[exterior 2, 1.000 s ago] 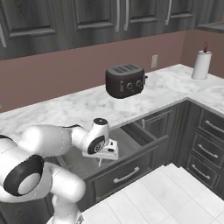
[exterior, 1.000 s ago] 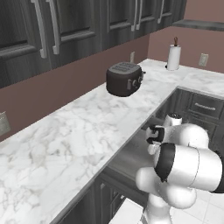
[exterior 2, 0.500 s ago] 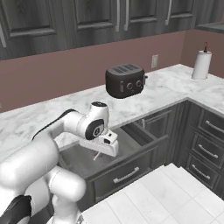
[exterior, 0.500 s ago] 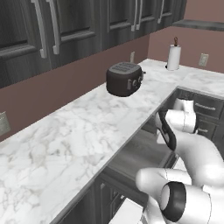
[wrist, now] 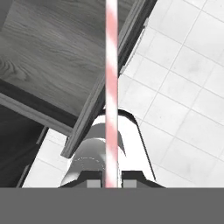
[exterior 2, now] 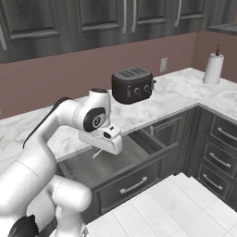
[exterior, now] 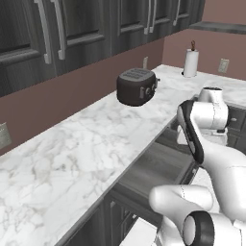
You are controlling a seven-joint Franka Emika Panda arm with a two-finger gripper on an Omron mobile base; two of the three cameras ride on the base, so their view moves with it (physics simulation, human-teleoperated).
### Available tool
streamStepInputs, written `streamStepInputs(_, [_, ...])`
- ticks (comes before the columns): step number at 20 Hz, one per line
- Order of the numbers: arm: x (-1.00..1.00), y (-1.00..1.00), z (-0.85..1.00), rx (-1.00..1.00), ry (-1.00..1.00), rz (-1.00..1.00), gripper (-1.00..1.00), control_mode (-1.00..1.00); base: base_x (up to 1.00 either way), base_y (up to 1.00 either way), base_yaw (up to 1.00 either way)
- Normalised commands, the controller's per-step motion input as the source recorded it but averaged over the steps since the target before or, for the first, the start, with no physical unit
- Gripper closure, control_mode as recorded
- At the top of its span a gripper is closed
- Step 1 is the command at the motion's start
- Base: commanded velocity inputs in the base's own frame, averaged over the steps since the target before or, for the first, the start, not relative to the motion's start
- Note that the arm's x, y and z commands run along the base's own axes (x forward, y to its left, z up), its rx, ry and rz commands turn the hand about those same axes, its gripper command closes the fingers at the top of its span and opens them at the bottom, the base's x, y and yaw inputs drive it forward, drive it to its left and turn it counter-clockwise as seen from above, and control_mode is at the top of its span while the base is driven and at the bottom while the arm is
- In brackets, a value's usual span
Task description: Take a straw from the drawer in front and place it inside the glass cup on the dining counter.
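Pink-and-white striping marks the straw (wrist: 111, 87), which is seen in the hand view running straight up from between the fingertips; the jaws are pressed together on it, pinching its lower end. In the right base view a pale sliver of the straw (exterior 2: 96, 153) is seen just under the gripper (exterior 2: 102, 147), above the grey inside of the open drawer (exterior 2: 134, 187).

Compared with a second ago, the arm has been raised and swung: the hand was then held low over the drawer's interior, and it is now carried higher, level with the counter edge, with the wrist turned. The grip has stayed closed throughout. In the hand view the drawer's wood-grain front and the white tiled floor (wrist: 179, 109) are looked down on, so the hand is judged to have been lifted clear of the drawer.

The pick is therefore judged complete, and the carry has been begun. Beyond the drawer, the marble wall counter (exterior 2: 185, 88) is seen with a dark toaster (exterior 2: 133, 85) and, farther off, a paper towel roll (exterior 2: 213, 68). Neither the glass cup nor the dining counter can be seen from here, so a turn or drive of the base is likely to be needed before the straw can be lowered into the cup.
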Motion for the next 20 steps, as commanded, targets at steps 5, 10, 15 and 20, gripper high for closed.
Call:
streamStepInputs(5, [-0.05,0.00,0.00,-0.03,0.00,0.00,1.00,-1.00,0.00,0.00,0.00])
streamStepInputs(10, [-0.03,0.00,0.00,0.00,0.02,0.00,1.00,-1.00,0.00,0.00,0.00])
streamStepInputs(15, [-0.13,0.00,0.00,0.00,-0.01,0.00,1.00,1.00,-0.78,0.06,0.00])
streamStepInputs(20, [0.00,0.00,0.00,0.00,0.00,0.00,1.00,1.00,-1.00,0.00,0.05])
